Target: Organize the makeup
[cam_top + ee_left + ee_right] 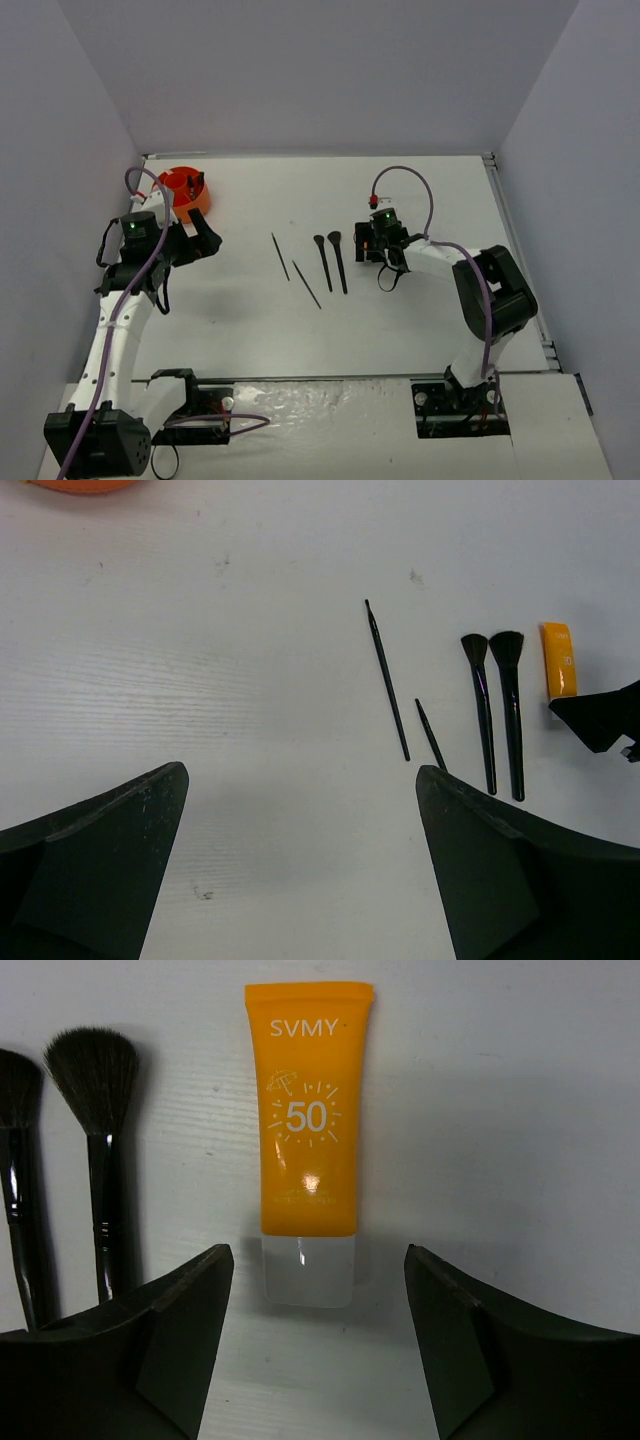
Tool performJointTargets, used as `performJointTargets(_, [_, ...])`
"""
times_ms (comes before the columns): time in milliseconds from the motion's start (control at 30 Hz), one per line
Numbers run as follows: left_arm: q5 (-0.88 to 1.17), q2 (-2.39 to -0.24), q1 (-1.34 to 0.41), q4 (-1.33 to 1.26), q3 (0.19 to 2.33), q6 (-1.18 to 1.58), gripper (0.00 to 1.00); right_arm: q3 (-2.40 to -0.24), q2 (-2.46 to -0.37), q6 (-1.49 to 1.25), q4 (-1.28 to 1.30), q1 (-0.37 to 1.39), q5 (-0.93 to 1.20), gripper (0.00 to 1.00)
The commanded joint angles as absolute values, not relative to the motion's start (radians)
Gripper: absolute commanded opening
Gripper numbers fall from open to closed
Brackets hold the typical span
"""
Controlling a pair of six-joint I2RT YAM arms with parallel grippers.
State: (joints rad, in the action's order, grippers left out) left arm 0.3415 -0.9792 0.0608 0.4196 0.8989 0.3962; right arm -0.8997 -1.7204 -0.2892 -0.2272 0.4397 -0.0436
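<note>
An orange-white tube [308,1130] lies flat on the white table, cap end toward my right gripper [318,1250]. That gripper is open, one finger on each side of the white cap and touching neither side. Two black brushes [100,1130] lie just left of the tube, side by side [331,262]. Left of the brushes lie two thin black pencils [280,256] [307,284]. My left gripper [300,770] hovers open over bare table near the orange holder, with nothing between its fingers. From the left wrist I see the pencils [387,680], the brushes [497,715] and the tube [558,660].
The orange round holder [185,192] stands at the back left, just behind my left gripper [205,237], with something dark inside it. Grey walls enclose the table on three sides. My right gripper [365,243] covers the tube in the top view.
</note>
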Motion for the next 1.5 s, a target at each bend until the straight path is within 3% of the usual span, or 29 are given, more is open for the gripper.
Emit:
performJointTargets(0, [0.369,-0.975,0.059,0.396,0.954,0.386,0.97,-0.929,-1.732,-0.285,-0.27,0.439,-0.023,0.62])
performJointTargets(133, [0.372,-0.974,0.06,0.39,0.951,0.391,0.97,-0.921,-1.751,-0.284,-0.28,0.439,-0.031,0.51])
performJointTargets(500, [0.44,-0.994,0.049,0.356,0.942,0.448,0.97,-0.876,-1.674,-0.258,-0.336,0.439,-0.046,0.0])
performJointTargets(700, [0.487,-0.999,-0.007,0.326,0.981,0.535,0.97,-0.797,-1.496,-0.227,-0.435,0.471,0.012,0.0])
performJointTargets(967, [0.465,-1.053,-0.209,0.173,1.037,0.696,0.97,-0.738,-1.301,-0.123,-0.59,0.687,0.139,0.0])
performJointTargets(1367, [0.44,-1.145,-0.332,0.126,1.103,0.75,0.97,-0.719,-1.297,-0.168,-0.804,0.815,0.307,0.02])
performJointTargets(1467, [0.434,-1.16,-0.367,0.104,1.09,0.749,0.92,-0.718,-1.311,-0.186,-0.838,0.819,0.33,0.02])
